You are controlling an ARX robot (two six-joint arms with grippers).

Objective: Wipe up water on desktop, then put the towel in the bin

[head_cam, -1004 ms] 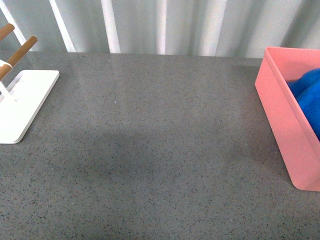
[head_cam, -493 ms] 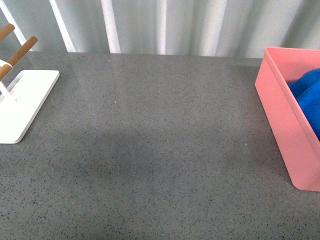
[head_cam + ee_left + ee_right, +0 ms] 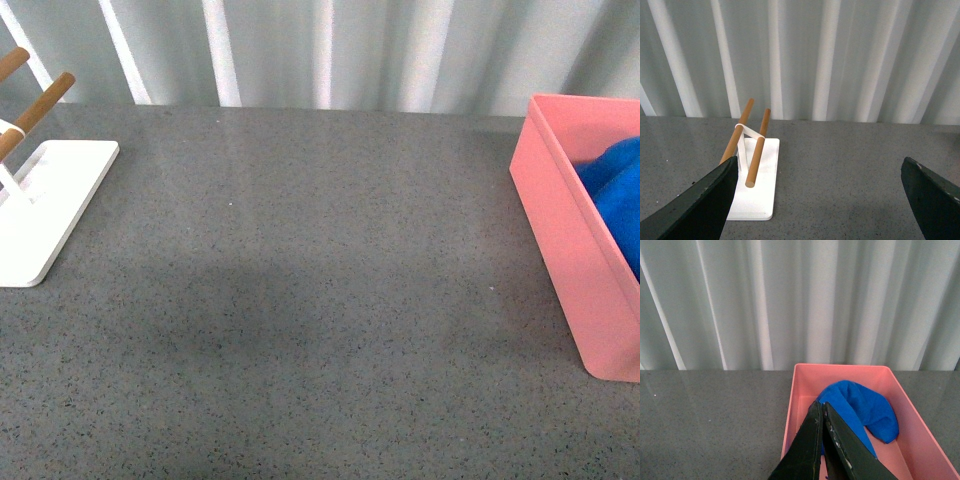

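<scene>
The blue towel (image 3: 613, 178) lies bunched inside the salmon-pink bin (image 3: 560, 230) at the right edge of the speckled grey desktop (image 3: 320, 290). In the right wrist view the towel (image 3: 860, 407) fills the middle of the bin (image 3: 792, 405). My right gripper (image 3: 821, 407) hangs above the bin's near end, shut, fingers pressed together with the towel between them. My left gripper (image 3: 820, 175) is open, its dark fingers (image 3: 710, 200) wide apart above bare desktop (image 3: 840, 170). Neither arm appears in the front view. I see no water on the desktop.
A flat white stand (image 3: 45, 205) with two slanted wooden pegs (image 3: 40, 100) sits at the desktop's left edge; it also shows as the stand (image 3: 755, 195) in the left wrist view. A pale corrugated wall (image 3: 320, 50) runs behind the desktop.
</scene>
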